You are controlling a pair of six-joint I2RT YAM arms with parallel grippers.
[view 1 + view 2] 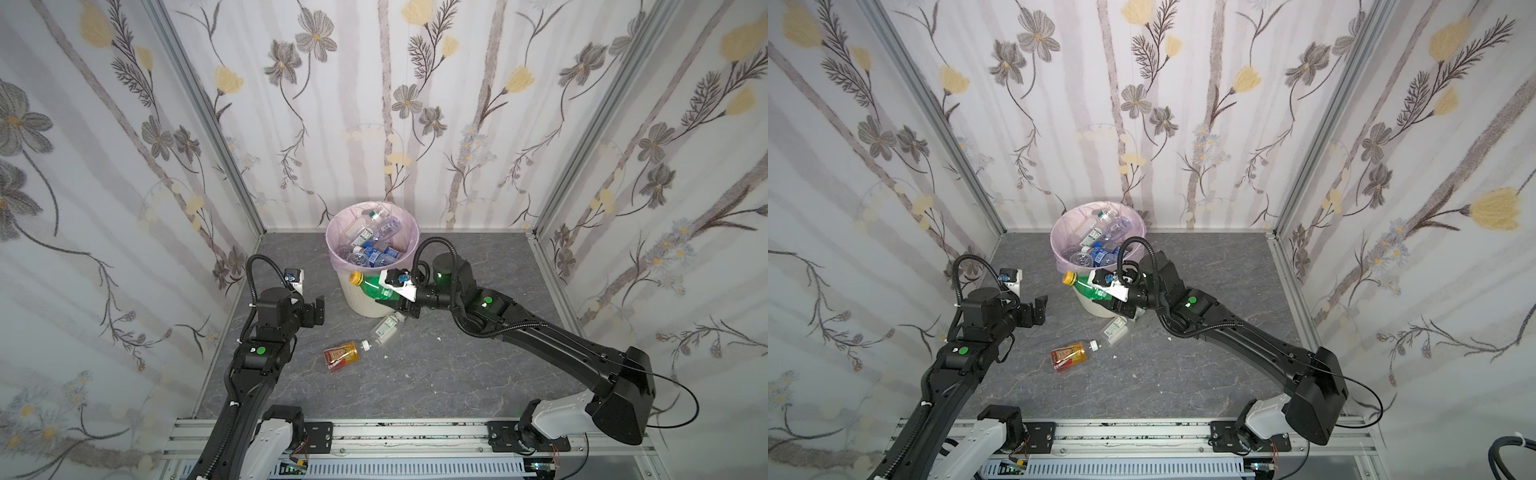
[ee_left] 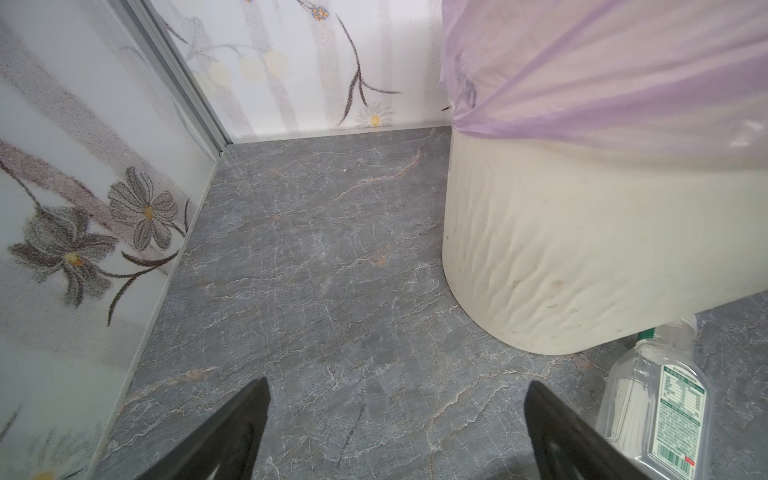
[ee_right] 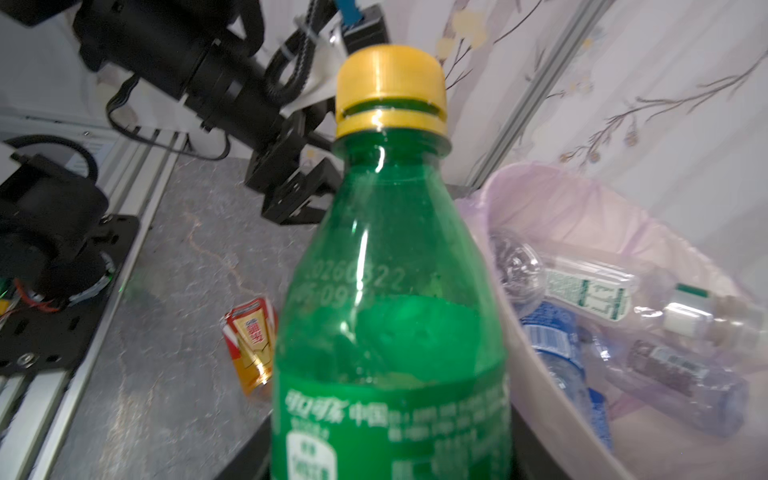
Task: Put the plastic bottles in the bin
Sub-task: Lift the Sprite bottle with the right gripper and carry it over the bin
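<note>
On the worktop the bin holds several bottles. The right hand pinches the green bottle beside the near rim; best raise it over the opening before letting go. The left hand hangs spread, empty. An amber bottle and a clear bottle lie nearby.

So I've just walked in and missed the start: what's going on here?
The right gripper holds a green bottle with a yellow cap beside the bin, not yet over its opening. The left gripper hangs open and empty. Several bottles already lie in the bin; an amber bottle and a clear bottle are left on the table.
</note>
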